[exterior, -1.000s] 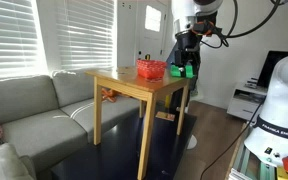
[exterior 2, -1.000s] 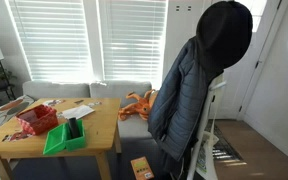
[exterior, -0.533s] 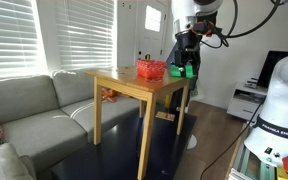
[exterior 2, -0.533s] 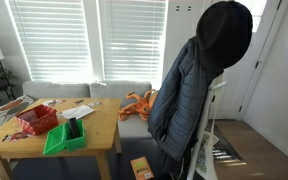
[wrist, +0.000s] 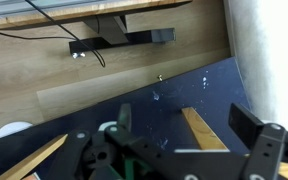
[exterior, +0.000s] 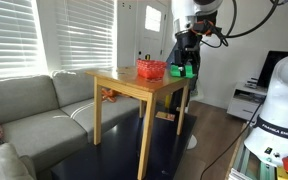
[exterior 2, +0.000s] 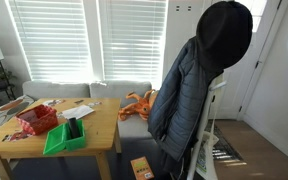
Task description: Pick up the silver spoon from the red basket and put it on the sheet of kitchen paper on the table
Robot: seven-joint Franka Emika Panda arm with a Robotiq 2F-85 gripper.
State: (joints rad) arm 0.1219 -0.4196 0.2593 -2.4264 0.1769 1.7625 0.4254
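Wrist view showed the gripper [wrist: 184, 125] with its jaws wide apart and empty, looking down at a dark floor mat [wrist: 174, 95] rather than the table [exterior: 124, 82]. The red basket [exterior: 150, 70] sat on the table top near a green tray [exterior: 184, 70]. The silver spoon was too small to make out in it. It was probably light, stiff and slick, so a pinch across mid-handle seemed best.

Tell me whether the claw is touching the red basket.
Apart. The wrist view shows the open claw over floor and rug, no basket near; the red basket sits on the table.
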